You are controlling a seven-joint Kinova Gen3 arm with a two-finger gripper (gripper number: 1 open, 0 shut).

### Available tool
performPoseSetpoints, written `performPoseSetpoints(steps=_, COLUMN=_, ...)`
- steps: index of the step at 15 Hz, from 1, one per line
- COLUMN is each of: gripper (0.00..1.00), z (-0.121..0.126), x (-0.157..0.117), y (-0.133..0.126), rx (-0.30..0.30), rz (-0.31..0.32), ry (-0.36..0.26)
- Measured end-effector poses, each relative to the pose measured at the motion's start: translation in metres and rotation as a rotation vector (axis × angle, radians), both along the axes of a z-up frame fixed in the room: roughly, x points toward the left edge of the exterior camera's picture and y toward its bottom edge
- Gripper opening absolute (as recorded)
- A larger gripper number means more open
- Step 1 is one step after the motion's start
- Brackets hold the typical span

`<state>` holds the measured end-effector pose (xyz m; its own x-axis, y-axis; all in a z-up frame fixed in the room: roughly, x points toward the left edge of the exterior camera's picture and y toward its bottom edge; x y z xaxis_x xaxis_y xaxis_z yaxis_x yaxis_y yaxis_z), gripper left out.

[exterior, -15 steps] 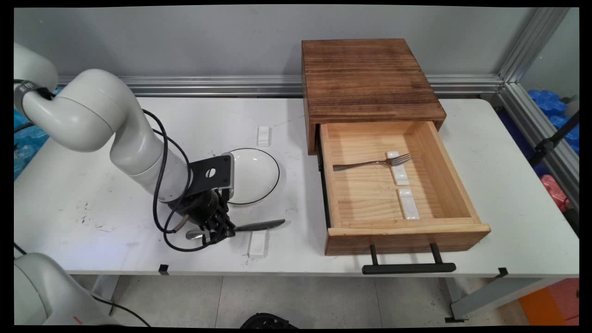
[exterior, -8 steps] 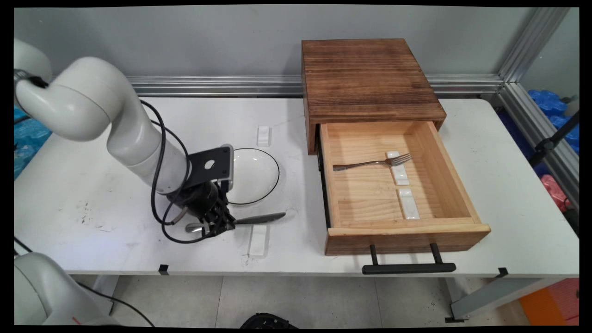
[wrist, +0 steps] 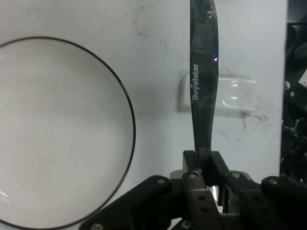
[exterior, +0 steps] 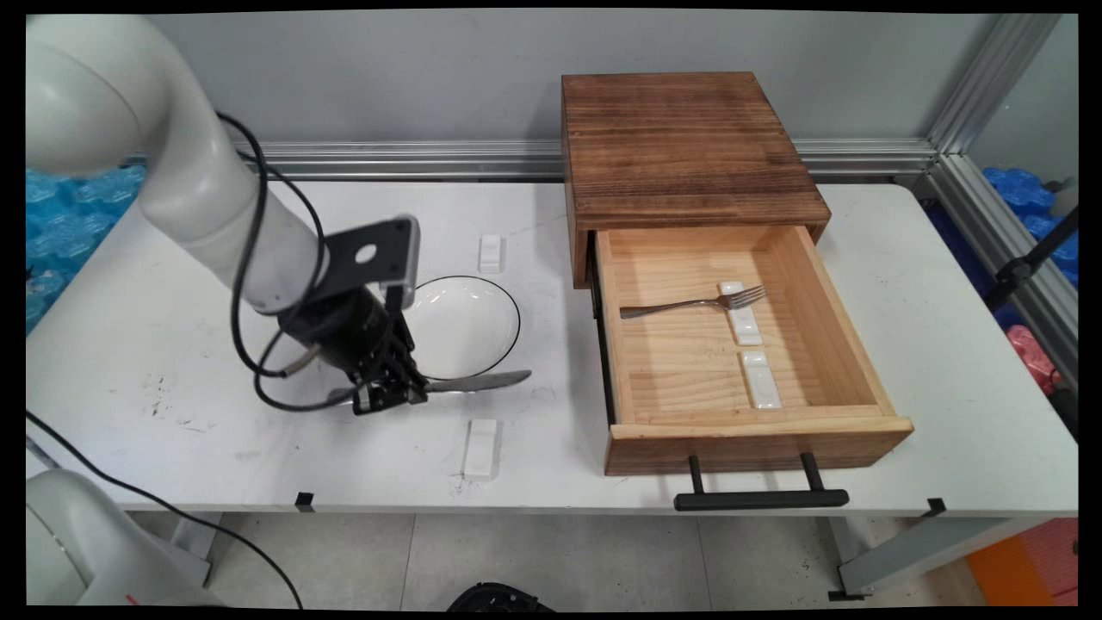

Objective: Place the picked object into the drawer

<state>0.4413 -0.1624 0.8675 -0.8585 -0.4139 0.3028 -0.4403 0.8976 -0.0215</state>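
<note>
My gripper is shut on a table knife, holding it by the handle above the table, blade pointing right. In the hand view the gripper pinches the knife, whose blade reads "Royalstar" and runs up the picture. Just behind the knife lies a white plate with a black rim, seen at the left of the hand view as the plate. A small white cutlery rest lies on the table below the knife, and shows under the blade as the rest.
A wooden box stands at the back right with its drawer pulled open. Inside lie a fork on a white rest and a second white rest. Another white rest sits behind the plate.
The gripper has risen and moved back toward the plate, lifting the knife off the white rest near the front edge. The arm has swung upward and left.
</note>
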Motion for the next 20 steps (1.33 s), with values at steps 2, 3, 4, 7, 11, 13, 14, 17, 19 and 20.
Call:
performPoseSetpoints(steps=2, gripper=0.00, z=0.024, x=-0.003, y=-0.001, rx=-0.005, rz=-0.006, ry=0.011)
performPoseSetpoints(steps=3, gripper=0.00, z=0.035, x=-0.007, y=-0.002, rx=-0.009, rz=-0.008, ry=0.020)
performPoseSetpoints(steps=4, gripper=0.00, z=0.046, x=-0.011, y=-0.004, rx=-0.013, rz=-0.009, ry=0.030)
performPoseSetpoints(steps=7, gripper=0.00, z=0.074, x=-0.032, y=-0.015, rx=-0.032, rz=-0.004, ry=0.072)
performPoseSetpoints(steps=11, gripper=0.00, z=0.098, x=-0.069, y=-0.036, rx=-0.052, rz=0.019, ry=0.114)
performPoseSetpoints(steps=13, gripper=0.00, z=0.104, x=-0.085, y=-0.045, rx=-0.060, rz=0.025, ry=0.124)
performPoseSetpoints(steps=14, gripper=0.00, z=0.107, x=-0.095, y=-0.051, rx=-0.066, rz=0.026, ry=0.129)
performPoseSetpoints(steps=17, gripper=0.00, z=0.109, x=-0.129, y=-0.071, rx=-0.085, rz=0.035, ry=0.146)
performPoseSetpoints(steps=19, gripper=0.00, z=0.105, x=-0.151, y=-0.082, rx=-0.096, rz=0.040, ry=0.153)
performPoseSetpoints(steps=20, gripper=0.00, z=0.103, x=-0.158, y=-0.086, rx=-0.099, rz=0.041, ry=0.155)
